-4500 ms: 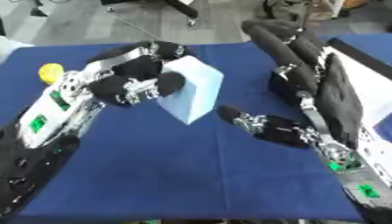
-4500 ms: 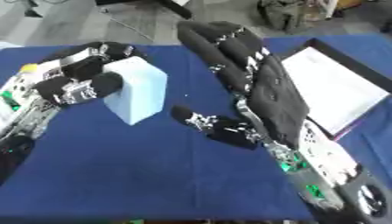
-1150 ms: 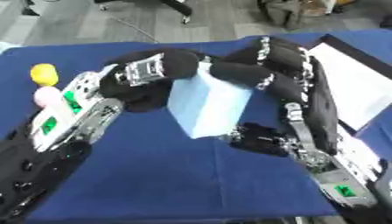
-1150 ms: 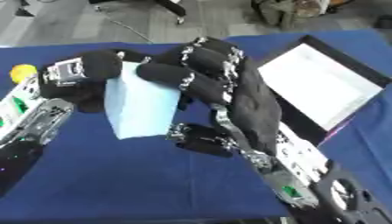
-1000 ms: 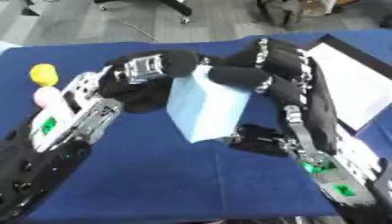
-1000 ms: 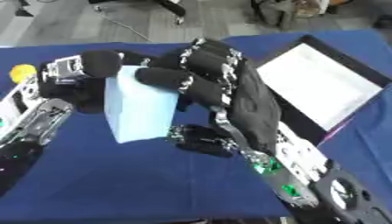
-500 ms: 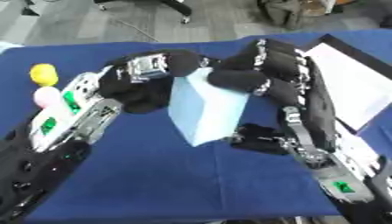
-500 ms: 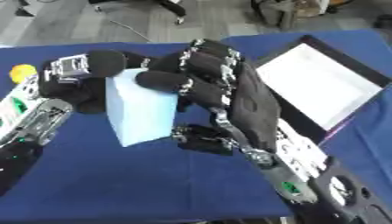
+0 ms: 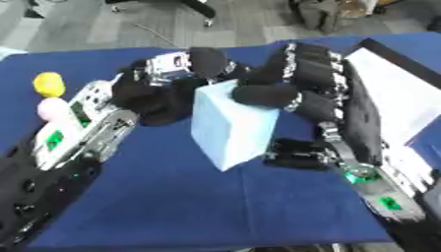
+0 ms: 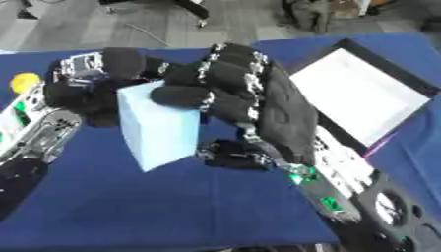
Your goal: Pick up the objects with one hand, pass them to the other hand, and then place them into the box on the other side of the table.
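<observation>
At frame centre, above the blue surface (image 9: 172, 197), the pale blue block (image 9: 231, 125) sits mid-handover, left hand (image 9: 164, 91) and right hand (image 9: 301, 91) both curled on it; next you release left, carry to the box (image 10: 358, 93) at upper right.

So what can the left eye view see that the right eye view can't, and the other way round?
Only the left eye view shows the pale pink object below the yellow object at the table's left edge. Only the right eye view shows the box on the right nearly whole; the left cuts it off. Both show the light blue block held between the left hand and the right hand, above the blue table.
</observation>
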`<action>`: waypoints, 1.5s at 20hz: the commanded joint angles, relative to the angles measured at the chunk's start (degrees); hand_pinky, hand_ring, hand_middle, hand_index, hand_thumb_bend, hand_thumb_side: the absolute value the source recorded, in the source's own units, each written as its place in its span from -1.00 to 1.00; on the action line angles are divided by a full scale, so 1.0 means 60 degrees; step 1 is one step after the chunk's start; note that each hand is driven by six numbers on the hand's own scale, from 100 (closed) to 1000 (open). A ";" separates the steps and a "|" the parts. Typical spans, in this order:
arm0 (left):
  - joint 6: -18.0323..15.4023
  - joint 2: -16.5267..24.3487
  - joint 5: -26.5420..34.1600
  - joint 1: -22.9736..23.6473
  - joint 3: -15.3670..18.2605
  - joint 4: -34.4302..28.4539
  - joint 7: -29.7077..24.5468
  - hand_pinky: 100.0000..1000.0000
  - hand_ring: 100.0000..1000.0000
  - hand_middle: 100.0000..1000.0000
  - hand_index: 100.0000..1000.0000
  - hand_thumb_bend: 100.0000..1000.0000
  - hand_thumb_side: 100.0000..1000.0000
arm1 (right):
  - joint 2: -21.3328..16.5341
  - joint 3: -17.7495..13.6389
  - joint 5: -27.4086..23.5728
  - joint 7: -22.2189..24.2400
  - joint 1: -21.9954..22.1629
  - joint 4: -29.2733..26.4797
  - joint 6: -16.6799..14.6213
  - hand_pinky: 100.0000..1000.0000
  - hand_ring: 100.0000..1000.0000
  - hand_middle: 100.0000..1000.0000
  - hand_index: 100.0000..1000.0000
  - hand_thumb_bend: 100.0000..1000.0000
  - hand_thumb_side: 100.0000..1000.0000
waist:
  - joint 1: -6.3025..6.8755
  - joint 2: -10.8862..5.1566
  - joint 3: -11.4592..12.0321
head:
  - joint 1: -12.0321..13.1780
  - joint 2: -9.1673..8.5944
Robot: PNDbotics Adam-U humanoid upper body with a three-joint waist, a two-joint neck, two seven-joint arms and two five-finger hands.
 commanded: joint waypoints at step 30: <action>-0.1005 0.0555 -0.2444 0.0268 0.1593 0.2570 0.2845 0.65 0.63 0.61 0.56 -1.00 0.76 | -0.1459 -0.1701 0.0112 -0.0610 0.0032 -0.0335 0.0485 -0.19 -0.16 -0.37 -0.58 -1.00 -1.00 | -0.0037 -0.0115 -0.0057 | -0.0453 -0.0023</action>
